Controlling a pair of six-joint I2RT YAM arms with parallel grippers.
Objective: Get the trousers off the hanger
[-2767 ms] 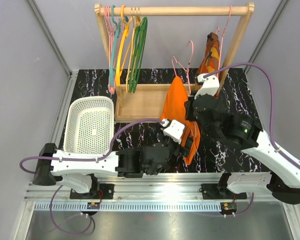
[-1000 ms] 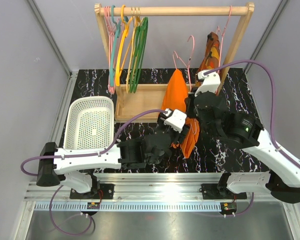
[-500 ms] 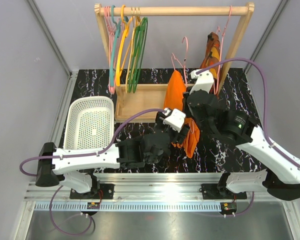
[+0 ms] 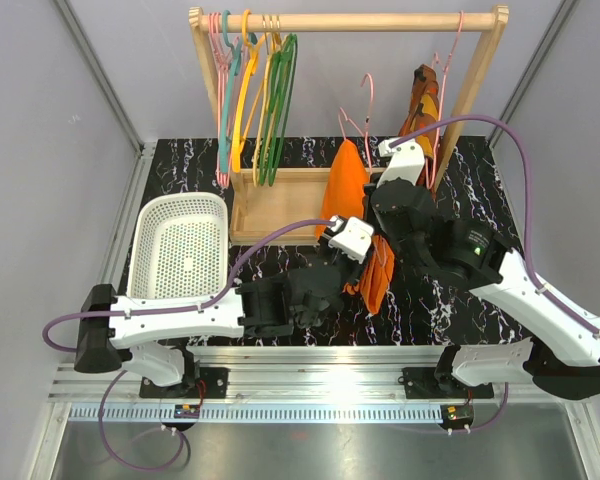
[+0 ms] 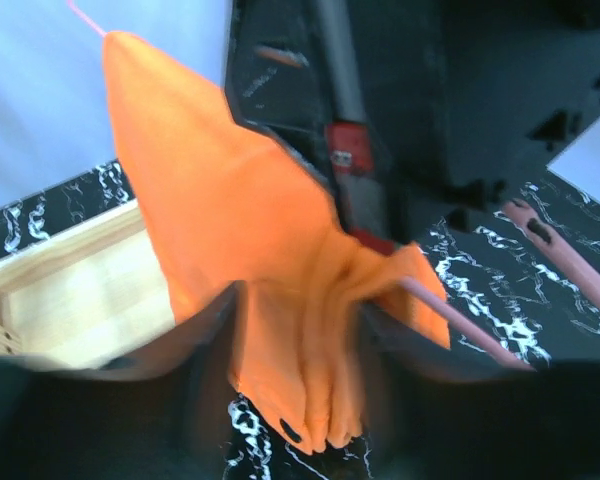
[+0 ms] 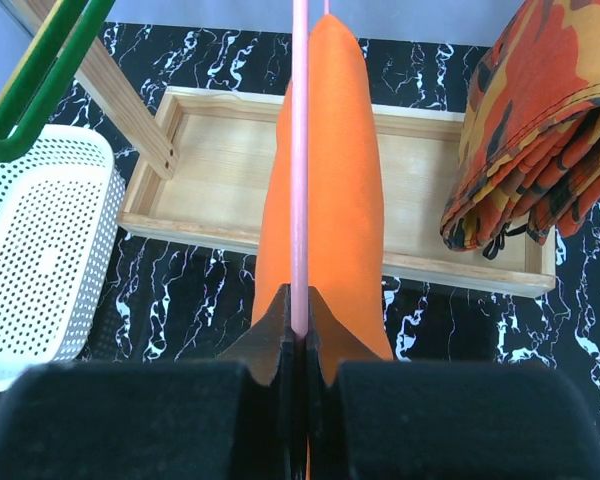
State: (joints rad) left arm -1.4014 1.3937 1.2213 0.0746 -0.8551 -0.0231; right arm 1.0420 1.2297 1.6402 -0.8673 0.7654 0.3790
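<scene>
Only the right wrist view shows right claw (image 6: 298,322) pinching the hanger (image 6: 299,150) (left claw (image 5: 295,345) is closing on trousers (image 5: 210,200)).

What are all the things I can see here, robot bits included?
trousers: one, bright orange, draped over the hanger above mid-table
hanger: one, pink wire, off the rail, carrying the trousers
patterned garment: one, orange, yellow and brown, hanging at the rail's right end
spare hangers: several, pink, teal, yellow and green, bunched at the rail's left end
rack: one, pale wood with a tray base, at the back of the table
basket: one, white mesh, left on the table
table: one, black with white veins
left gripper: one, black, closing on the trousers' lower cloth
right gripper: one, black, closed on the hanger wire
</scene>
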